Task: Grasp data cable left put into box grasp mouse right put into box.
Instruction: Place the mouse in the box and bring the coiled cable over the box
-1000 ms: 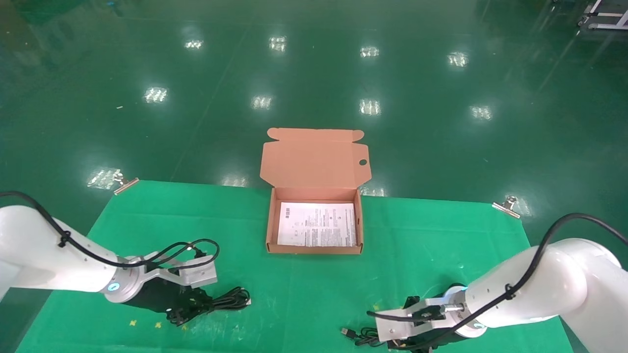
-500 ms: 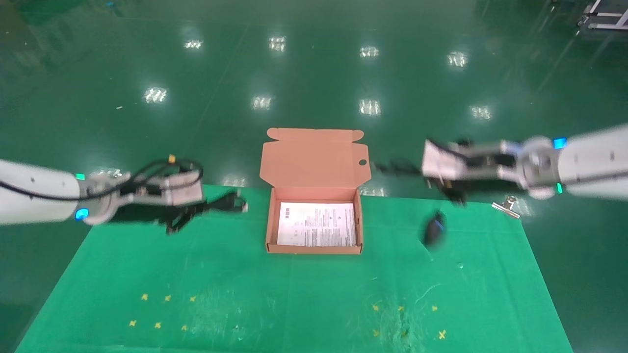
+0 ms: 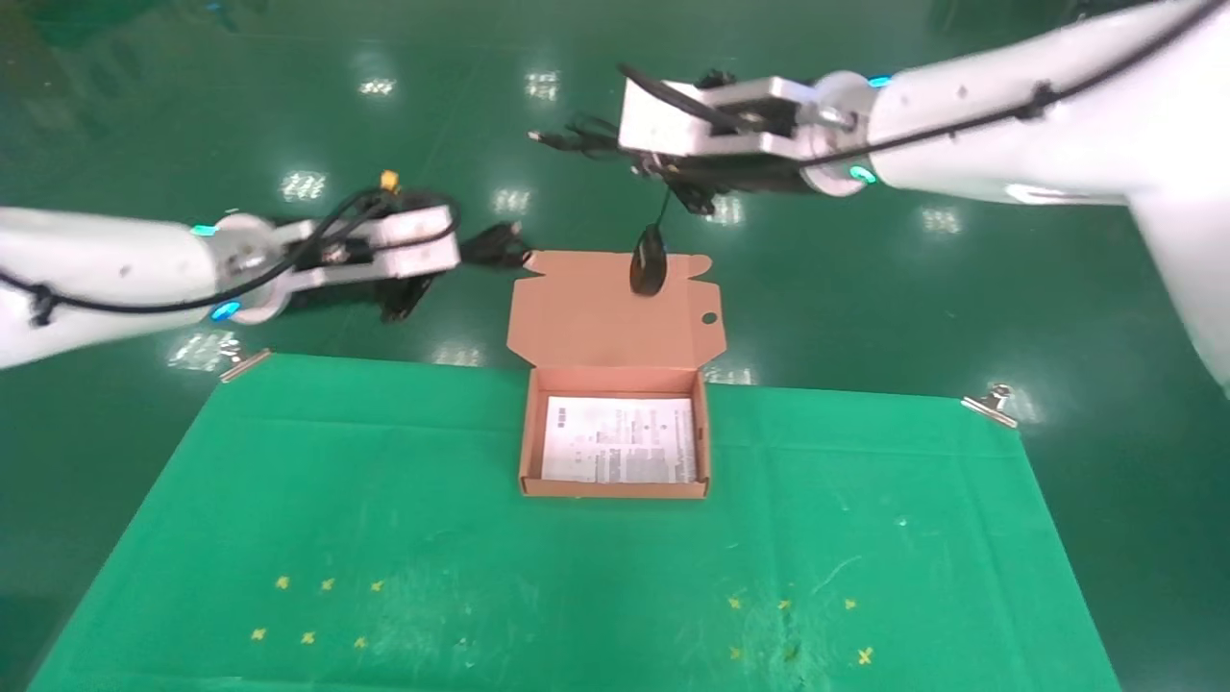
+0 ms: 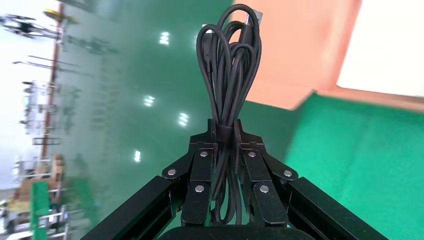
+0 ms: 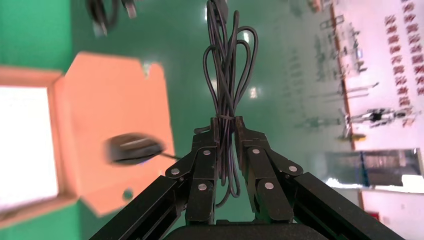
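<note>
Two items are both up in the air right now, neither in the box [image 3: 615, 492] yet. The data cable [image 4: 229, 75] is sitting clenched in the left end effector [image 4: 225, 131], its looped bundle sticking out past the fingertips toward the box's open lid. The mouse [image 3: 648, 260] is dangling below the right end effector [image 5: 227, 125], which isn't gripping the mouse body at all; it's pinching the bundled cord [image 5: 226, 65], so the mouse is hanging by its lead in front of the top edge of the lid.

The box is resting on the green desk [image 3: 384, 481], below and nearer the robot than both end effectors, lid flipped back, only the white leaflet [image 3: 620, 439] lying inside. So I'd say both grasps are done, and what's left is bringing each one over the opening, lowering and letting go. The hanging mouse looks like the fiddly bit, since a dangling load could swing and miss the tray.

Hard to make out: the mouse is smeared in the right wrist view, so no detail on it. In the head view the left end effector's fingers are mostly hidden behind its camera housing. A plug tip shows far off in the right wrist view, likely the other arm's cable, can't say for sure.
</note>
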`<state>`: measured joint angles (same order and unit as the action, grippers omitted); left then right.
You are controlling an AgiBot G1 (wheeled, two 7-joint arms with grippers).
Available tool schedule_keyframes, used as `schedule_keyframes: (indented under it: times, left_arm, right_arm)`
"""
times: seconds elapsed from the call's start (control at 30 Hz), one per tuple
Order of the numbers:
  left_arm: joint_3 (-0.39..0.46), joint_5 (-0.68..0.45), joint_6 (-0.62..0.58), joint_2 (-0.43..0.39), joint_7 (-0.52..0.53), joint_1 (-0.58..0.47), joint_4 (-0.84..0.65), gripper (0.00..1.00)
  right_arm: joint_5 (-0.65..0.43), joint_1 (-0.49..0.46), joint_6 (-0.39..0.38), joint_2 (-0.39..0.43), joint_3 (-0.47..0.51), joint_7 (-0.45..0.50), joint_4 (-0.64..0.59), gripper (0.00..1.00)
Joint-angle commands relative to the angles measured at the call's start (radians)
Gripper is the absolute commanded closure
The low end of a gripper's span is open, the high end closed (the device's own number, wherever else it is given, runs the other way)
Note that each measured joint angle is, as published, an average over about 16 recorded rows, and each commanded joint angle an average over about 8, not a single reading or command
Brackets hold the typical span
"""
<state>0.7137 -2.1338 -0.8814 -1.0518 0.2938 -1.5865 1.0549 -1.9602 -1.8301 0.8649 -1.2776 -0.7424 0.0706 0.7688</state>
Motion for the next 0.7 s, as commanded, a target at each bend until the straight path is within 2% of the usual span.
schedule_keyframes:
  times: [0.03, 0.23, 0.7]
  left_arm:
    - [-0.001, -0.022, 0.016, -0.013, 0.017, -0.009, 0.003, 1.00]
    - [-0.001, -0.048, 0.030, -0.011, 0.026, -0.014, 0.029, 1.00]
    - [0.008, -0.131, -0.002, 0.055, 0.067, 0.006, 0.032, 1.00]
  right_arm:
    - [0.021, -0.025, -0.029, -0.049, 0.005, -0.048, -0.068, 1.00]
    - [0.088, -0.057, -0.025, -0.080, -0.006, -0.133, -0.129, 1.00]
    - [0.166, -0.040, -0.082, -0.082, -0.097, -0.139, -0.134, 1.00]
